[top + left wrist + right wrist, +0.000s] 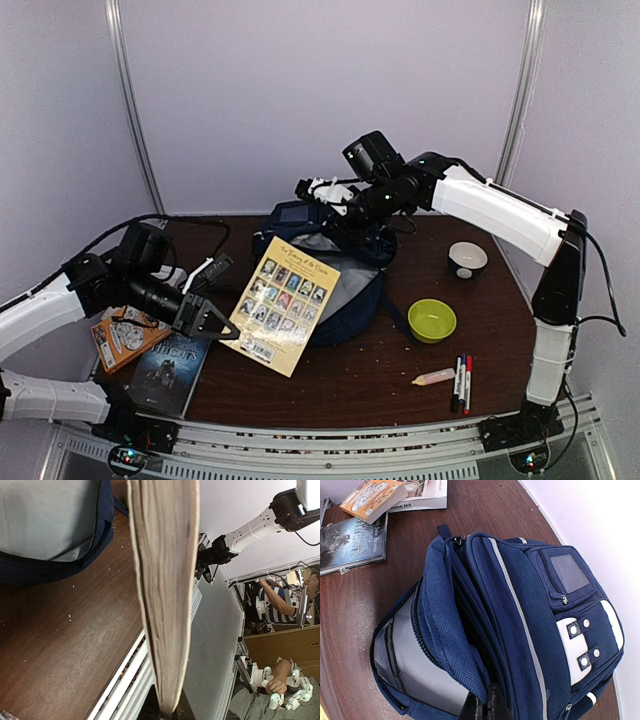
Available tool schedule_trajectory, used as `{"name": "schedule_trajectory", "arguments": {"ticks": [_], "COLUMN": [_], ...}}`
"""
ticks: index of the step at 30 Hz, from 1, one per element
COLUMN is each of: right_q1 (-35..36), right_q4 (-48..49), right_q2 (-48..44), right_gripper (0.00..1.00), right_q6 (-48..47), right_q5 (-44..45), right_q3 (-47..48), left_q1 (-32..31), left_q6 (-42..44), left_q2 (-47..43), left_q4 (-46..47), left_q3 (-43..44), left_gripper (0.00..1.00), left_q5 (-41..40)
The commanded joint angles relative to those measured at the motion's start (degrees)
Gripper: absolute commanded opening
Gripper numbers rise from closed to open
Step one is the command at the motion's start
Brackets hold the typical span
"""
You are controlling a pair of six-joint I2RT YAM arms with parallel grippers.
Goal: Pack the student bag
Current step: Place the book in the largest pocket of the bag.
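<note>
The navy-blue student bag (345, 290) lies open at the table's middle, its light-grey lining (415, 675) showing. My right gripper (352, 222) is shut on the edge of the bag's opening flap (465, 665) and holds it up. My left gripper (222, 325) is shut on a yellow book (282, 300) with small pictures on its cover, held tilted in front of the bag's opening. In the left wrist view the book's page edge (167, 580) runs up from the jaws, with the bag (50, 525) at upper left.
An orange book (125, 338), a dark book (170, 370) and a white book (422, 495) lie at the left. A green bowl (431, 320), a white bowl (467, 259), markers (461, 382) and a glue stick (433, 377) lie at the right.
</note>
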Motion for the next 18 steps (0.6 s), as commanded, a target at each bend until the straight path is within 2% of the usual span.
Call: {"name": "schedule_trajectory", "arguments": {"ticks": [1,9,15,18], "right_q1": [-0.7,-1.0,-1.2,-1.2], "right_q4": [3.0,3.1,3.1,3.0], "right_q2": [-2.3,-2.8,-3.1,-3.4], "right_gripper": [0.0,0.0,0.0,0.0], "right_q6": [1.0,1.7,2.0,2.1], "right_q5": [1.6,0.9,-0.2,-0.6], "right_q3": [1.8,1.8,1.9,1.7], "left_q1": [-1.4,-2.3,-2.5,-2.5], "left_q6": [-0.9,-2.1,-5.9,-10.9], "left_q2": [2.2,6.6,13.0,17.3], "left_q4": [8.9,15.4,26.0,33.5], "left_q3": [-1.7,-5.2,-7.1,-7.7], "left_gripper": [0.0,0.0,0.0,0.0], "left_q5": [1.0,1.3,0.8,-1.3]}}
